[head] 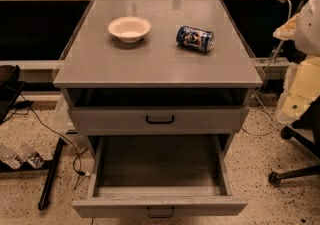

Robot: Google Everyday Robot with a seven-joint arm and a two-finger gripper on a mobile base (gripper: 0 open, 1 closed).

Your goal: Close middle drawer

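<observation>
The grey cabinet stands in the middle of the view. The middle drawer is pulled far out toward me. Its plain grey box interior is bare, and its small black bar handle sits at the bottom edge of the view. Above it, the uppermost drawer, with its own black handle, stands slightly out, with a dark gap under the top. The lowest drawer is hidden beneath the open one. A cream-white part of my arm shows at the right edge. My gripper is in view.
A white bowl and a blue can lying on its side rest on the cabinet top. A chair base with castors stands on the floor at the right. Cables, a black bar and plastic bottles lie at the left.
</observation>
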